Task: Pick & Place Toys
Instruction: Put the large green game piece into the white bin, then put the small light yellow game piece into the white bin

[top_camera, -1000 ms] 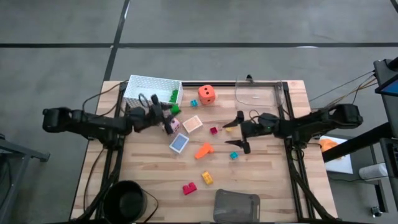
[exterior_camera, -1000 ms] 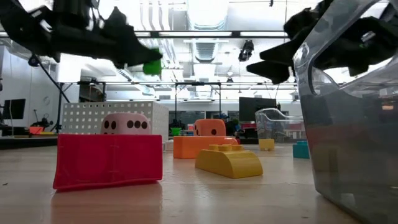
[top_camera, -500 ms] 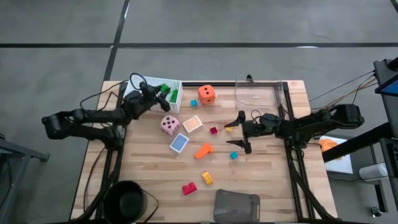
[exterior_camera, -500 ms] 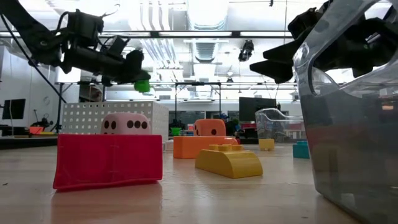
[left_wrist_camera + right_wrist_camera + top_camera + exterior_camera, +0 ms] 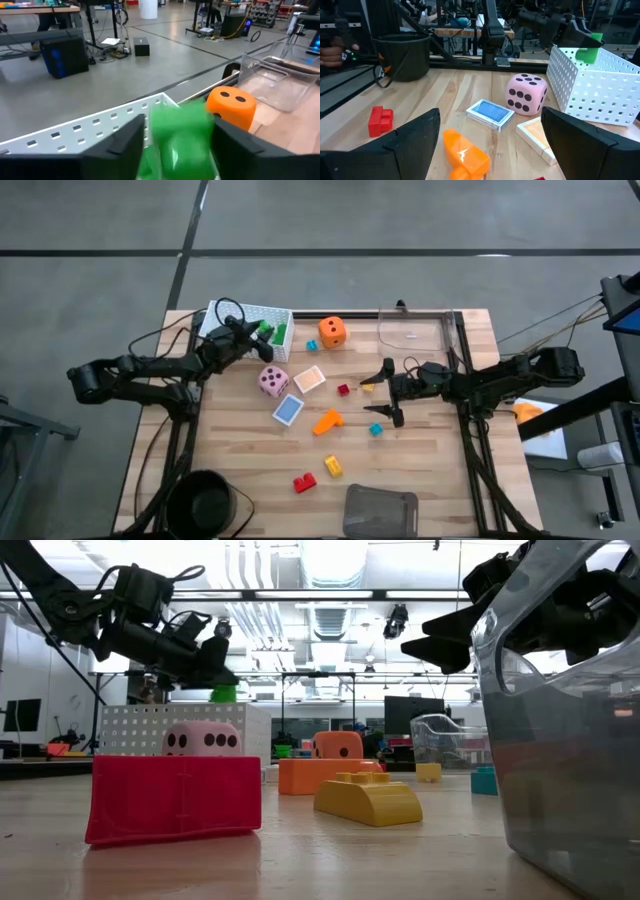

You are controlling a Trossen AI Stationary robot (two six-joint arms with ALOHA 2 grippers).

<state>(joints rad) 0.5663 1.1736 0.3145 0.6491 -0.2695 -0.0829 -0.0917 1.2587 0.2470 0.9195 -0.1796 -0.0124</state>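
Observation:
My left gripper (image 5: 260,332) is open above the right end of the white perforated basket (image 5: 235,320). A green brick (image 5: 222,693) is in the air just below its fingertips and above the basket's rim; it shows blurred between the fingers in the left wrist view (image 5: 181,134). More green bricks (image 5: 281,334) lie in the basket. My right gripper (image 5: 384,392) is open and empty above the table. A small red brick (image 5: 343,389) and a yellow one (image 5: 367,387) lie to its left, a teal one (image 5: 376,429) nearer me.
On the table lie the pink die (image 5: 272,380), orange die (image 5: 333,332), peach card (image 5: 310,378), blue card (image 5: 288,410), orange brick (image 5: 327,421), red brick (image 5: 305,482) and yellow brick (image 5: 333,466). A grey tray (image 5: 380,512) stands at the near edge, a clear box (image 5: 420,330) at the far right.
My left gripper has carried the green brick from above the pink die toward the table's far edge, over the basket. The brick, between the fingers half a second ago, is now lower, below the fingertips.

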